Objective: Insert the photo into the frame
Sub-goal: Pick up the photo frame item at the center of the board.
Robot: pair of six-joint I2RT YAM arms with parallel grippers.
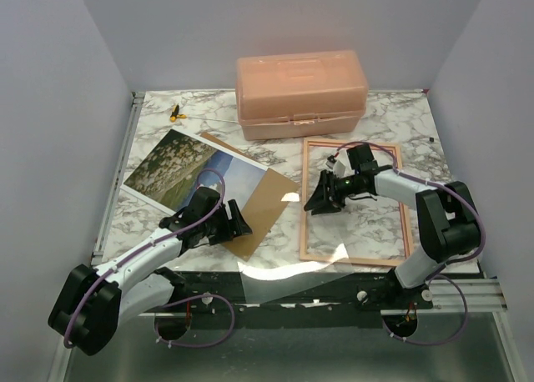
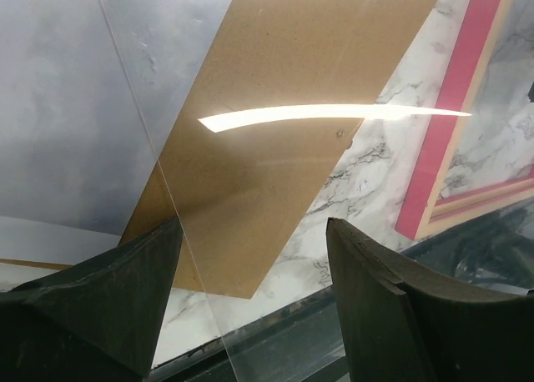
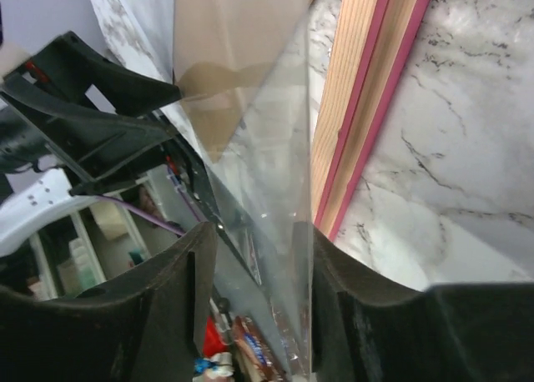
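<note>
The photo (image 1: pixel 179 169) lies picture side up at the left, over part of a brown backing board (image 1: pixel 263 207). Its sky part shows in the left wrist view (image 2: pixel 67 123). The frame (image 1: pixel 355 203) lies flat at the right, marble showing through it. A clear pane (image 1: pixel 292 282) lies tilted near the table's front edge. My left gripper (image 1: pixel 234 223) is open and empty over the board's near corner (image 2: pixel 254 232). My right gripper (image 1: pixel 321 194) hovers at the frame's left rail (image 3: pixel 367 90). Its jaws stand apart (image 3: pixel 263 240), with the pane (image 3: pixel 267 132) running between them against one finger.
A salmon-pink lidded box (image 1: pixel 300 90) stands at the back middle. A small yellow and black object (image 1: pixel 176 113) lies at the back left. White walls close in the left, right and back. A light's reflection on the pane glares across the left wrist view.
</note>
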